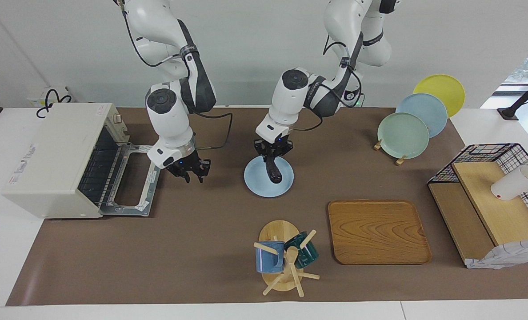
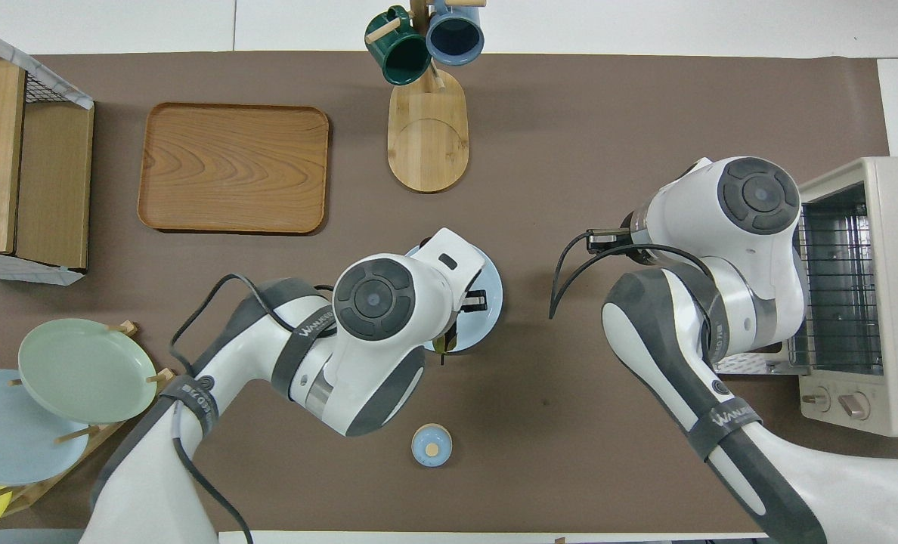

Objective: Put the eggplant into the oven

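From above, the left arm's white wrist covers the left claw [image 1: 273, 155] and most of the blue plate [image 2: 490, 302] under it; a broad part of the plate's right side shows past the arm. Of the eggplant [image 1: 272, 170] just a greenish stem tip pokes out beneath that wrist there. The right arm likewise hides part of the right claw [image 1: 190, 172] from above, along with the oven [image 2: 884, 302] door below and beside it. The oven's outer side runs off the picture's edge. Whether the eggplant's lower end touches the plate, I can't tell.
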Robot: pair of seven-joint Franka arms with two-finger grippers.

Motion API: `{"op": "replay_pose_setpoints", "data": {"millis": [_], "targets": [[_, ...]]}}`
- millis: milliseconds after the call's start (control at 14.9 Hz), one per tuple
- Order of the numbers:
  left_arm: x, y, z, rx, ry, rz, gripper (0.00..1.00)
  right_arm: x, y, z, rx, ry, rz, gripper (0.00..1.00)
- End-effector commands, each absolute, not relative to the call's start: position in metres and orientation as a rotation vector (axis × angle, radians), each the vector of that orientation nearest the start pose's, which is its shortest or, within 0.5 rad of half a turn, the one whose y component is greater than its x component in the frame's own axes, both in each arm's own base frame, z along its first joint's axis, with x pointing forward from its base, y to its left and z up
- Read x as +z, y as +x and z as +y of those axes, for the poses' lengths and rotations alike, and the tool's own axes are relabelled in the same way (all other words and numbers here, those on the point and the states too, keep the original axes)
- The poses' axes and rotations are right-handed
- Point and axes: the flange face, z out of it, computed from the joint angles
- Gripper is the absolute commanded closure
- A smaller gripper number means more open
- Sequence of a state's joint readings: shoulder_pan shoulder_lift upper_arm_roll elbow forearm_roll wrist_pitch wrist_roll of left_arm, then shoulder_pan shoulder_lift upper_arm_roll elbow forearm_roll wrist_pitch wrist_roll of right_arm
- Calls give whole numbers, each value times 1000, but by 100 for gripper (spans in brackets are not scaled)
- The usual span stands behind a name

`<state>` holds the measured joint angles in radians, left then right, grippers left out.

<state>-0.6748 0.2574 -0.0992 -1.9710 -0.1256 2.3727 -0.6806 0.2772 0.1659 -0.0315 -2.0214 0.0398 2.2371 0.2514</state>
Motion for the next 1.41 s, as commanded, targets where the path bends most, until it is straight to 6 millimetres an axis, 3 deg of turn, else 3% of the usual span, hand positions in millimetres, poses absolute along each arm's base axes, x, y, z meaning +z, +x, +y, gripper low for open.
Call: {"op": "replay_pose_setpoints", "data": {"millis": [0, 134, 201, 268, 401, 669, 870, 1004, 1071, 1204, 1338], "targets": [[340, 449, -427, -53, -3335, -29, 100, 380, 568, 150, -64, -3081, 38, 55], [341, 452, -425, -55, -3335, -31, 100, 379, 567, 152, -52, -3082, 40, 49], [342, 452, -425, -51, -3333, -28, 18, 379, 566, 152, -46, -3083, 40, 44], [345, 452, -424, -57, -3334, -20, 0, 378, 566, 151, -39, -3084, 40, 44], [357, 456, -416, -47, -3327, -15, 0, 378, 564, 151, -18, -3088, 42, 45], [418, 499, -340, 5, -3295, 30, 0, 380, 564, 153, -2, -3092, 33, 44], [447, 545, -256, 59, -3277, 62, 0, 397, 559, 202, -15, -3083, -92, 43], [449, 566, -200, 78, -3274, 107, 0, 415, 560, 231, -56, -3070, -85, 43], [450, 574, -174, 71, -3275, 140, 0, 420, 558, 254, -67, -3066, -54, 43], [450, 584, -125, 72, -3272, 167, 0, 425, 544, 326, -71, -3069, -49, 46], [456, 588, -92, 56, -3267, 174, 0, 425, 547, 377, -74, -3063, 44, 48]]}}
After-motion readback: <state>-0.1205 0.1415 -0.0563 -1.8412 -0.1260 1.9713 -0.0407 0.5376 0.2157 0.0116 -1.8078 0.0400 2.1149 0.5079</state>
